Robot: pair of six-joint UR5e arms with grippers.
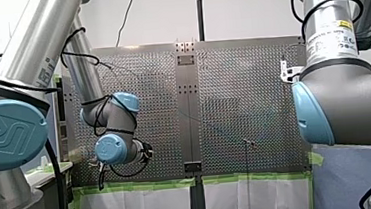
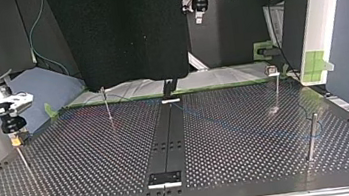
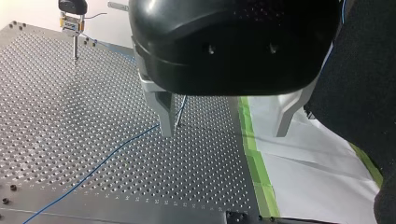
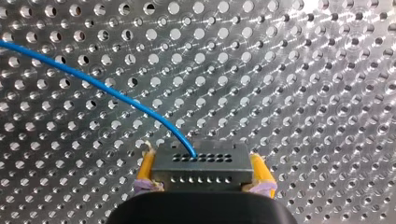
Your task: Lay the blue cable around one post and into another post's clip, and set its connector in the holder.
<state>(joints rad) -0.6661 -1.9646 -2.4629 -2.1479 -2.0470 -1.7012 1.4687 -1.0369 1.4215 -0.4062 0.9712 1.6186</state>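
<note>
R pincer (image 4: 201,157): yellow pads (image 4: 146,170) clamped on both sides of the black connector (image 4: 201,171). Blue cable (image 4: 116,95) leaves the connector's face and curves away over the perforated tabletop (image 4: 303,70). In top view this pincer hangs over the tabletop's edge at the view's left, w/ the connector directly over a thin post (image 2: 25,164). We cannot tell if the connector touches the post's top.

L pincer (image 3: 224,133): metal fingers (image 3: 164,112) spread wide, holding nothing. Top view puts it high over the tabletop's far edge, well apart from the surface. In L wrist view a slim post (image 3: 179,112) stands inside the gap, just beside one finger. We cannot tell which of the top view's posts this is. The cable lies flat on the tabletop and runs diag. up to that post's base, then is hidden behind the finger, so we cannot tell whether it wraps. Green tape (image 3: 254,158) lines the tabletop edge close by.

Other posts, top view:
- clip post (image 2: 275,85) near the far edge, toward the view's right
- plain post (image 2: 311,136) near the right edge
- bare post (image 2: 108,108) near the far edge, left of the centre strip (image 2: 167,139)

The cable shows only faintly there, as a blue line crossing from the centre strip toward the plain post. Its path at that post is not readable.
</note>
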